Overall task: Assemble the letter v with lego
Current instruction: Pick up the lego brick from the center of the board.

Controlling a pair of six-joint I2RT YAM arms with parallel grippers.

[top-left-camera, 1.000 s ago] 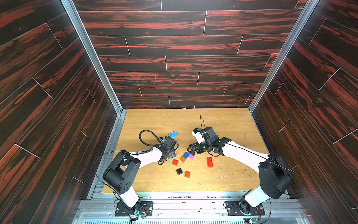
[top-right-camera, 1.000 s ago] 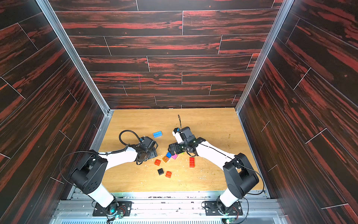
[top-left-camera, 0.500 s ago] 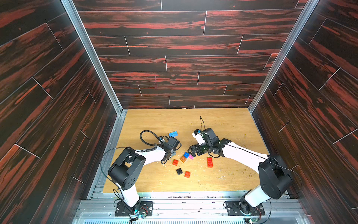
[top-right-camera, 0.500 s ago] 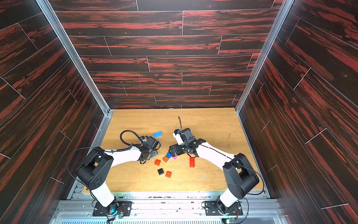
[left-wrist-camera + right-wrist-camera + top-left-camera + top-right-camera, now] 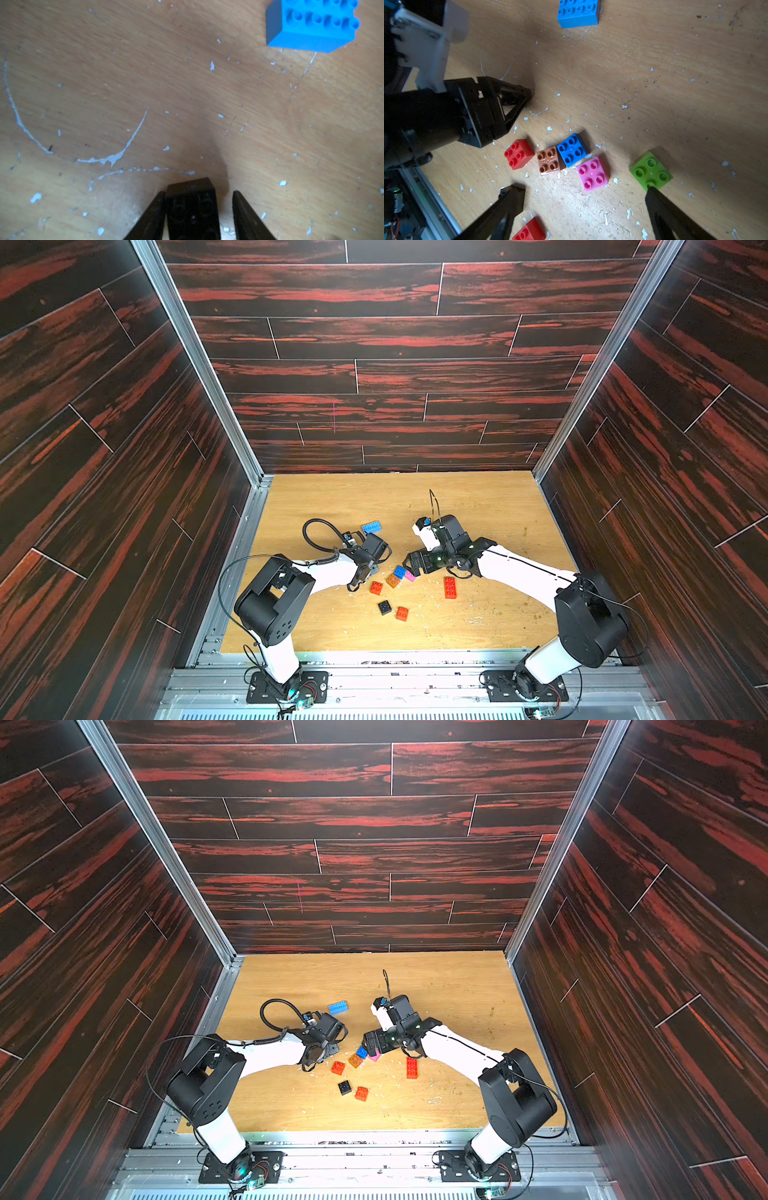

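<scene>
1. Since a second ago the left arm (image 5: 328, 572) has shifted its elbow a little and its jaws have drawn in. Nothing else on the wooden table (image 5: 478, 506) has changed place, and the right arm (image 5: 519, 572) is as it was.
2. At about 9 o'clock from the central cluster, the left gripper (image 5: 198, 194) stands low with its jaws narrowed around a black square brick (image 5: 193, 209), studs up. One finger touches a flat side and a thin gap shows at the other, so it looks about to clamp, not yet clamped. Closing on flat sides should keep the brick from twisting.
3. At 12 o'clock from that gripper lies the long light-blue brick (image 5: 371, 527), apart from the rest.
4. Near mid-table runs a slanted row: red square brick (image 5: 376, 587), orange brick (image 5: 393, 580), blue brick (image 5: 400, 571), pink brick (image 5: 410, 576). They sit close together, likely one stroke of the V.
5. At 6 o'clock from the row lie a second black brick (image 5: 385, 607) and an orange-red brick (image 5: 402, 613). At 3 o'clock lies the long red brick (image 5: 450, 587).
6. Over the row's pink end, the right gripper (image 5: 582, 190) hovers spread wide and empty. A green square brick (image 5: 650, 171) lies at one fingertip, probably the next pick.
</scene>
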